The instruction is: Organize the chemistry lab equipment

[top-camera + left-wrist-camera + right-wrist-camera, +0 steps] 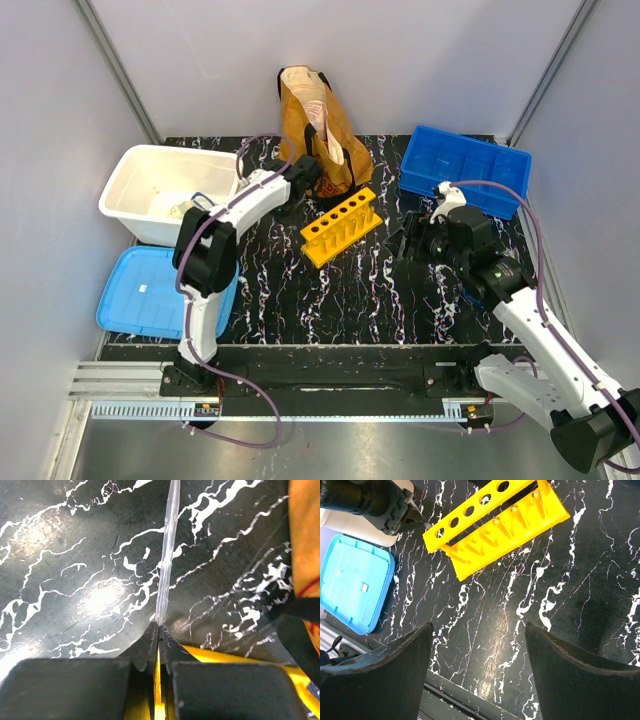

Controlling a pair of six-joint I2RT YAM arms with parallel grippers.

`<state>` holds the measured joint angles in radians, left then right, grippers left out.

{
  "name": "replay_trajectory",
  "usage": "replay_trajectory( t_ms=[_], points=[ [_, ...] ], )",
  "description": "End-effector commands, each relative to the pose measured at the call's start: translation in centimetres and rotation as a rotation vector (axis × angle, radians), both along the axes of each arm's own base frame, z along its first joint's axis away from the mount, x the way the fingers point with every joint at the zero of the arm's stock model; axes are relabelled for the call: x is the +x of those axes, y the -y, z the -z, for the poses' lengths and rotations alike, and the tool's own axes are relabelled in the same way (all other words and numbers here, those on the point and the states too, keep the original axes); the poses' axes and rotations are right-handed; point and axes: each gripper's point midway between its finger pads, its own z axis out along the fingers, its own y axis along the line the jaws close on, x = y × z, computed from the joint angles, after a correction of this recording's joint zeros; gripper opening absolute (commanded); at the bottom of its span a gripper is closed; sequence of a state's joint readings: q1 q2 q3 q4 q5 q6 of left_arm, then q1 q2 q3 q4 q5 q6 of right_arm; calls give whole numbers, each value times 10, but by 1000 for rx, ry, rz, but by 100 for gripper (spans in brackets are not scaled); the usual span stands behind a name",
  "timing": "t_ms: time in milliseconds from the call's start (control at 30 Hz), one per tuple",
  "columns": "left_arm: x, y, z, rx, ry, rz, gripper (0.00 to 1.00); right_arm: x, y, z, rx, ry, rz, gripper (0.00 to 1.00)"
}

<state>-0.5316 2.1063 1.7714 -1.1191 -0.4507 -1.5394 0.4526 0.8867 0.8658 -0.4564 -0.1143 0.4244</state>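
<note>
The yellow test-tube rack [340, 227] lies in the middle of the black marbled table, and shows in the right wrist view [495, 525] with its holes empty. My left gripper [310, 187] hovers over the rack's left end, beside the bag. In the left wrist view it [159, 628] is shut on a thin clear tube [166, 555] that sticks straight out past the fingertips over the table, with the rack [250, 656] below the fingers. My right gripper [414, 240] is open and empty right of the rack; its fingers [395, 670] stand wide apart above bare table.
A mustard-brown tote bag [318, 125] stands at the back, close behind the left gripper, and shows at the right edge of the left wrist view [305, 540]. A blue compartment bin [465, 170] is back right. A white tub [165, 190] and a light blue lid [160, 290] are at the left.
</note>
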Motion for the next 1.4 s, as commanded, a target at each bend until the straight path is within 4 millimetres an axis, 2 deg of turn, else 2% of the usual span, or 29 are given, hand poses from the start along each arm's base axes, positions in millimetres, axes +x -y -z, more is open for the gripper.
replay_trajectory(
  t_ms=[0,200,367,400,433,467,500,567,633,767,833,933,1033,1267,1333,1367],
  points=[
    [-1,1,-69,6,126,92,0,3,-14,-31,77,52,-39,80],
    [-21,4,-123,54,229,274,0,4,-19,-43,156,40,-15,79],
    [-45,15,-161,70,398,566,0,6,-30,-67,264,78,-32,78],
    [-53,23,-171,57,458,660,0,7,-33,-71,281,80,-40,78],
    [-63,40,-174,10,523,784,0,8,-37,-77,300,89,-54,78],
    [-77,55,-199,-73,657,903,0,6,-43,-83,322,100,-92,78],
    [-93,70,-201,-144,732,1026,0,6,-52,-90,351,123,-144,78],
    [-118,81,-218,-282,901,1112,0,5,-67,-104,398,153,-235,78],
    [-140,90,-227,-365,976,1206,0,10,-76,-111,424,142,-258,78],
    [-165,98,-233,-421,1017,1351,0,16,-93,-123,527,145,-319,74],
    [-172,99,-235,-432,1045,1389,0,16,-105,-120,556,129,-388,71],
    [-173,99,-231,-434,1031,1388,0,12,-120,-121,571,106,-476,67],
    [-174,102,-229,-461,1020,1393,0,11,-130,-123,575,134,-478,65],
    [-173,106,-232,-476,1035,1395,0,17,-147,-100,551,75,-474,59],
    [-173,107,-229,-487,1027,1393,0,19,-148,-97,551,73,-462,53],
    [-174,108,-229,-493,1027,1397,0,19,-148,-96,549,75,-460,46]
  ],
)
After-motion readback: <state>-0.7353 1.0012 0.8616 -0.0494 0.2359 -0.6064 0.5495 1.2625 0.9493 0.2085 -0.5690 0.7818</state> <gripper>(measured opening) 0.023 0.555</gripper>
